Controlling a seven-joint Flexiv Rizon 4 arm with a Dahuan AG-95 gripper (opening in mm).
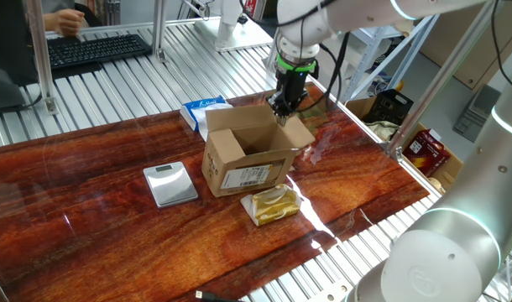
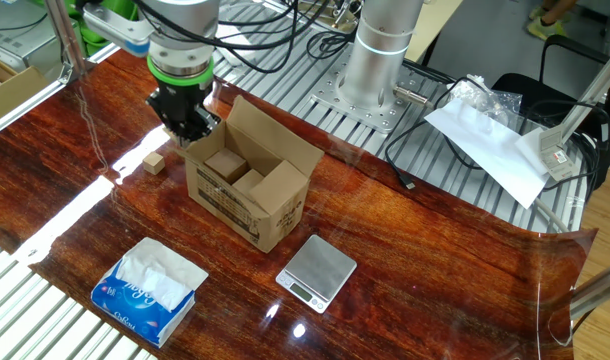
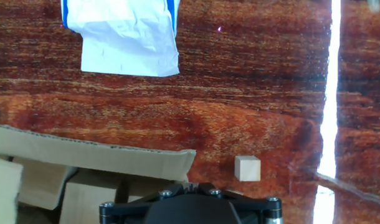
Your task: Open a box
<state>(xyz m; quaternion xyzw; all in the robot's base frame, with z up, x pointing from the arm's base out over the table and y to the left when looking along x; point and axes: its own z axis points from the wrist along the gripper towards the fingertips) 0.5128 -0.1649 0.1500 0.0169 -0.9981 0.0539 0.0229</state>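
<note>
Box (image 1: 248, 158) sits mid-table (image 1: 96, 226) between the tissue packet (image 1: 204, 110) and the yellow packet (image 1: 273, 204), scale (image 1: 170, 183) just beside it; top is largely open, interior visible, at least two flaps standing or folded outward. Gripper (image 1: 283, 111) is at the far flap (image 2: 200, 145) near the box rim, but whether the fingers pinch that flap or are merely close together cannot be told. Judged nearly done: what remains is pushing that flap fully back, then releasing, folding out the flap on the scale's side and withdrawing.
</note>
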